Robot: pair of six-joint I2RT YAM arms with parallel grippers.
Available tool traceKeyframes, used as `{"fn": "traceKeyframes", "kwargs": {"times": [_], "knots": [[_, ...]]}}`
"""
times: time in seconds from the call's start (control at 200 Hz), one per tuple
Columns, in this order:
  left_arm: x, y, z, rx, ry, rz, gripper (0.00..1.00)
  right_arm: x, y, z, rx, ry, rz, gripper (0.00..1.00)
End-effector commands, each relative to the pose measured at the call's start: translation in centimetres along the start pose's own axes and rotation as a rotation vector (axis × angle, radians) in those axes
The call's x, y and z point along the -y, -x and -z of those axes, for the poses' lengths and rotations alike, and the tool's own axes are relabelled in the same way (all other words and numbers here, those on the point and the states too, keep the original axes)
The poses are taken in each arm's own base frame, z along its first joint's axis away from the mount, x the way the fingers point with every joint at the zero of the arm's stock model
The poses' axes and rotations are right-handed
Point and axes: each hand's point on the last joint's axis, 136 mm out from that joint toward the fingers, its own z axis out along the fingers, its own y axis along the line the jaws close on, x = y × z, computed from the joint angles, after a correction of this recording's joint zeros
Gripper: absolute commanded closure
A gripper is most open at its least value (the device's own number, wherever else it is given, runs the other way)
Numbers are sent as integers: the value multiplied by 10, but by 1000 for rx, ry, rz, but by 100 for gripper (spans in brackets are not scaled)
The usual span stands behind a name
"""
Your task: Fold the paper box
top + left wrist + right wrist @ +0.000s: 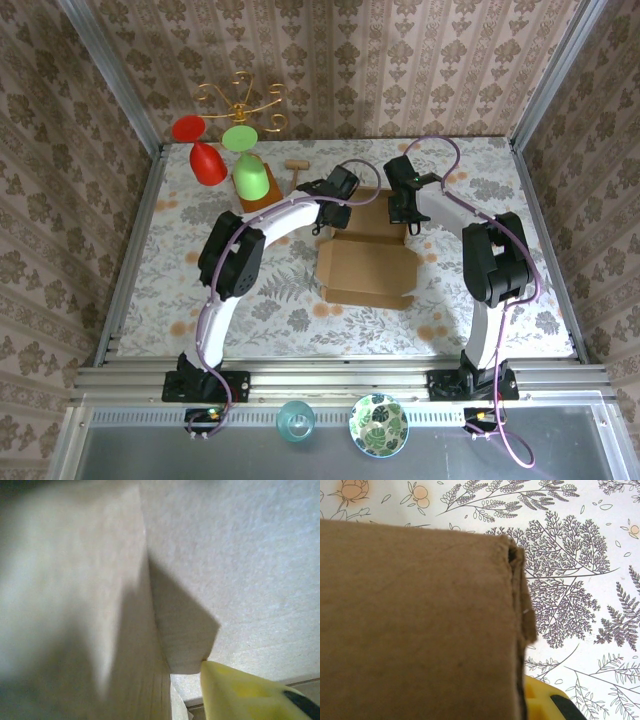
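Left gripper (326,212) and right gripper (408,216) angle inward onto the paper box (366,266)

Blurred near side of paper box (50,605); yellow fingertip (250,692) cropped at bottom edge.

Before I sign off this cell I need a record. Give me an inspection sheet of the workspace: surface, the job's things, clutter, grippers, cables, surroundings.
Surface: table under a floral cloth that lies flat.
Job's things: paper box mid-table, partly folded, not closed.
Clutter: red glass and green glass upside down at far left, gold rack behind them, small wooden piece beside them. Teal glass and patterned bowl on the near ledge.
Grippers: left gripper at the box's far left corner, opening not readable. Right gripper shut on the box's far right edge.
Cables: purple cable runs along each arm.
Surroundings: wallpapered walls, metal frame rails.
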Motion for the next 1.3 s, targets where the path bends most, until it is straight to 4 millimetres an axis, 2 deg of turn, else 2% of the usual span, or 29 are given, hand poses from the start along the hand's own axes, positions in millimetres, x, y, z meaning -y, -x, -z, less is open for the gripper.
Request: {"fn": "traceKeyframes", "kwargs": {"times": [0.0, 0.21, 0.365, 0.58, 0.63, 0.72, 0.97, 1.205, 1.295], "knots": [[6, 16, 21, 56, -99, 35, 53, 1, -17, -8, -76, -19, 44, 100], [-6, 20, 31, 83, -118, 75, 53, 0, -17, -10, -81, -11, 42, 100], [-10, 11, 25, 44, -111, 57, 73, 0, -17, -11, -87, -11, 37, 100], [-10, -4, 12, -4, -62, 21, 75, 0, -18, -11, -97, -15, 29, 100], [-12, -6, 11, -11, -27, 6, 82, 1, -18, -11, -98, -17, 26, 100], [-19, -8, 8, -16, 50, -14, 100, 1, -18, -11, -98, -17, 19, 100], [-31, -13, 6, -70, 253, -80, 100, 1, -20, -10, -109, -23, 10, 100], [-21, -14, 4, -90, 227, -81, 100, -1, -20, -10, -113, -10, 4, 100], [-11, -6, 10, -66, 167, -71, 66, -2, -21, -11, -117, -9, 5, 100]]}}
